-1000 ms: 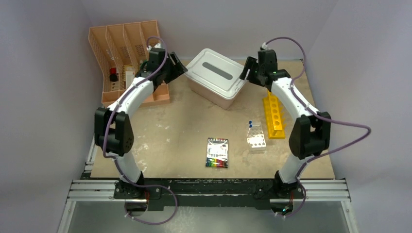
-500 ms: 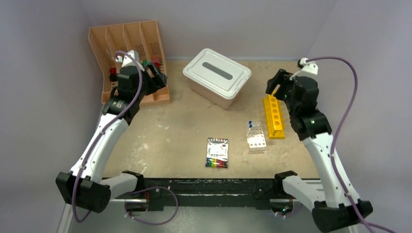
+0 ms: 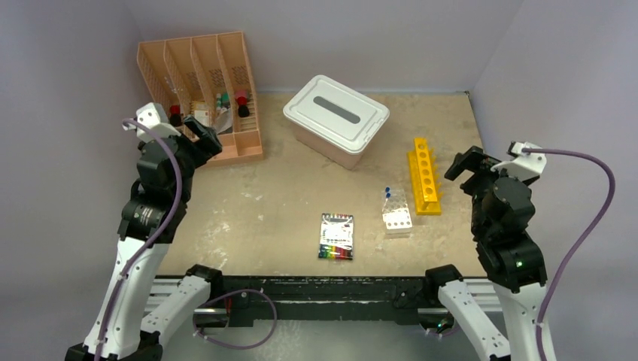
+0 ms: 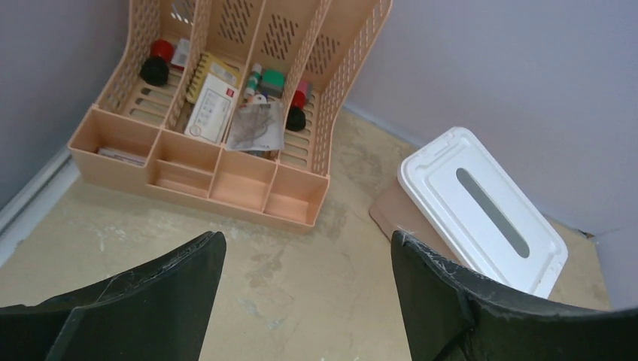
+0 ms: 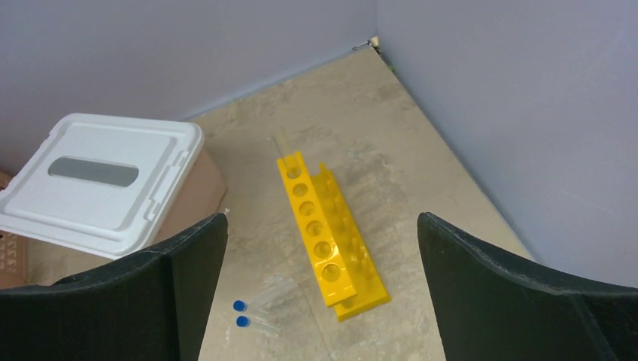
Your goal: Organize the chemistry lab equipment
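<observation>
Left gripper [image 3: 199,138]: jaws spread wide, empty, well left of the white-lidded storage box [image 3: 336,113]. Peach slotted plastic organiser [image 3: 226,143], holding small loose items [image 4: 259,83], stands left of the box, just beyond that gripper. Small clear packet [image 3: 337,237] lies nearer than the box, apart from both grippers. Clear tube rack [image 3: 396,218] with blue-capped tubes [image 3: 388,191] sits right of the packet. Right gripper [image 3: 470,162]: jaws spread wide, empty, far right of the box, beside a yellow perforated rack [image 3: 426,174].
</observation>
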